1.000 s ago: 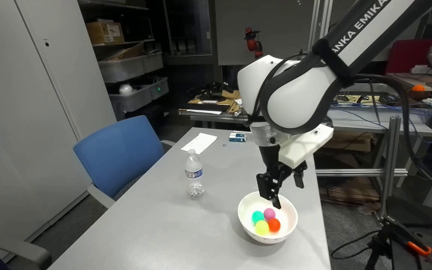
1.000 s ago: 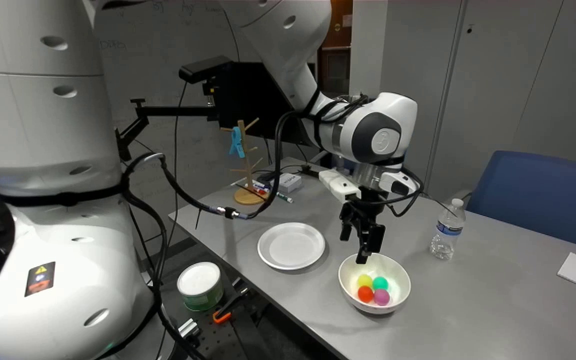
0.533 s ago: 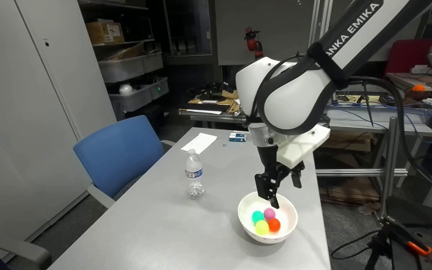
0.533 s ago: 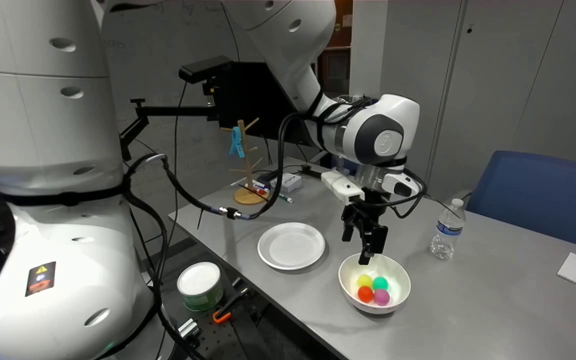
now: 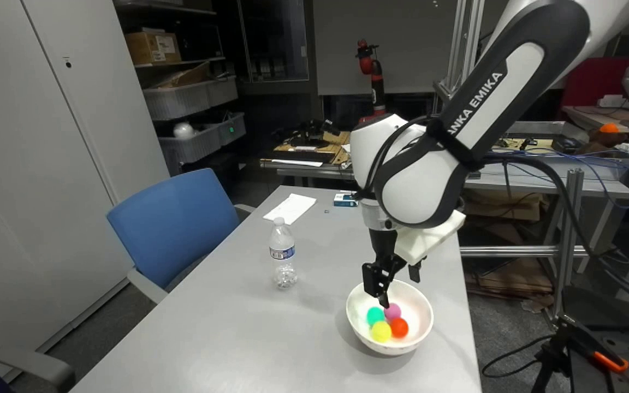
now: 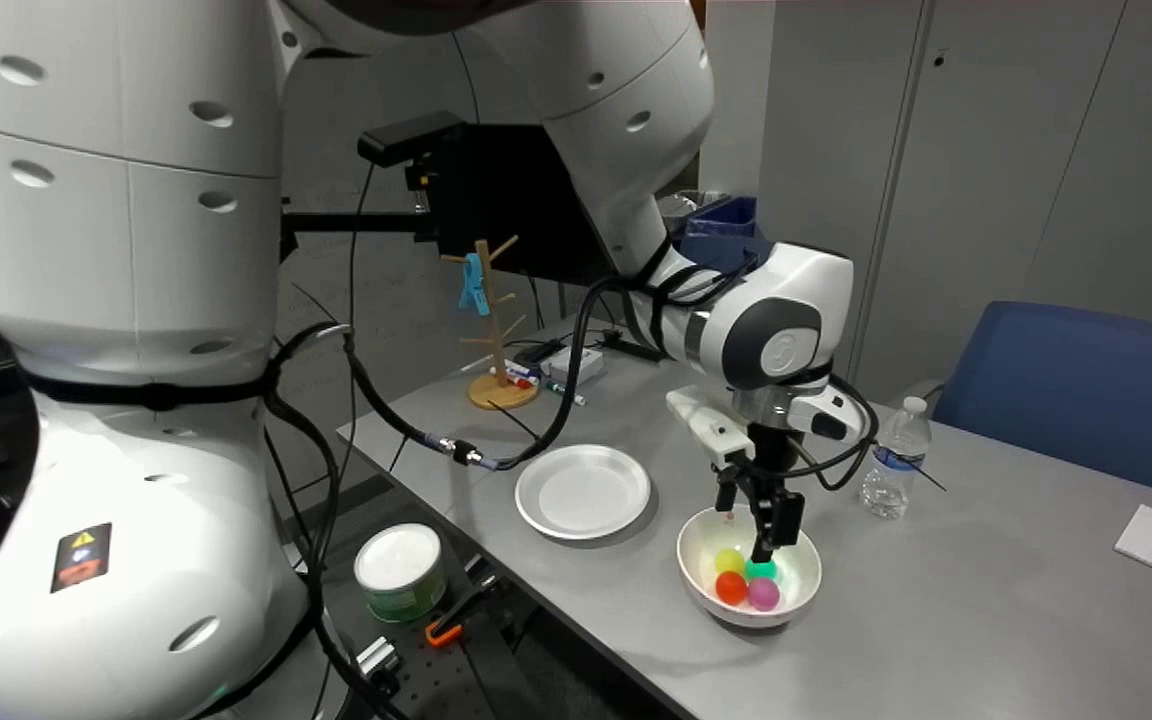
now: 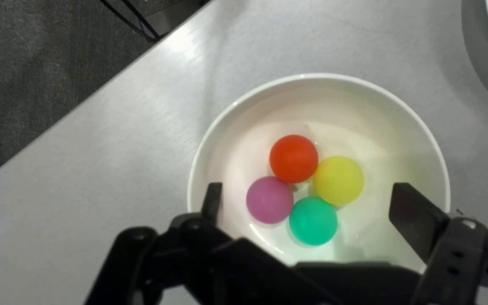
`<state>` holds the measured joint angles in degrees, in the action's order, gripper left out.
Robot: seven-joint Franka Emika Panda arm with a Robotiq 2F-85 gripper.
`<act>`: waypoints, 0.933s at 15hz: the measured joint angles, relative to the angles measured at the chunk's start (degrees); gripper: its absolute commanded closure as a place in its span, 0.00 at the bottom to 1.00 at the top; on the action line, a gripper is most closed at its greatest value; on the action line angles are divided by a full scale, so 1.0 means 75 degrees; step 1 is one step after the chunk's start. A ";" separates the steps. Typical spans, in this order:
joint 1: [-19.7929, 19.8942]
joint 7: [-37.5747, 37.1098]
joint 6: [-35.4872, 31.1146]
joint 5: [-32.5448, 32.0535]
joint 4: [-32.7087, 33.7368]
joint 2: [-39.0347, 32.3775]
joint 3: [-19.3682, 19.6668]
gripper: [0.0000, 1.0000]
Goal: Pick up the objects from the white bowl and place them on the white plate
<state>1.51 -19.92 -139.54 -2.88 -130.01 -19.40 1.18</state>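
Observation:
The white bowl (image 7: 432, 140) holds a red ball (image 7: 293, 159), a yellow ball (image 7: 338, 180), a pink-purple ball (image 7: 270, 200) and a green ball (image 7: 313, 220), clustered against each other. My gripper (image 7: 305, 190) is open and points down over the bowl. In the wrist view its fingers stand wide apart to either side of the cluster, with nothing held. Both exterior views show the gripper (image 5: 399, 287) low above the bowl, and one finger partly covers the green ball (image 6: 760, 570). Beside the bowl, nearer the robot base, lies the bare white plate (image 6: 583, 492).
A clear water bottle (image 6: 898, 460) stands beyond the bowl. Farther along the table are a white paper sheet (image 5: 291, 208) and a small blue-white box (image 5: 345, 200). A wooden peg stand (image 6: 501, 390) with markers stands past the plate. The table edge runs close to the bowl.
My open gripper has come down toward the bowl and shifted slightly toward the bottle's side. Bowl, balls and plate have stayed where they were.

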 measured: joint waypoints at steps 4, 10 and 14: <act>-0.0122 0.0190 -0.0707 -0.0034 0.0069 -0.0427 0.0003 0.00; -0.0428 0.0196 -0.1236 -0.0168 0.0354 -0.0838 0.0207 0.00; -0.0466 0.0197 -0.1320 -0.0168 0.0528 -0.1166 0.0381 0.00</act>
<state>-1.98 -18.44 -149.44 -4.14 -126.05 -28.15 4.03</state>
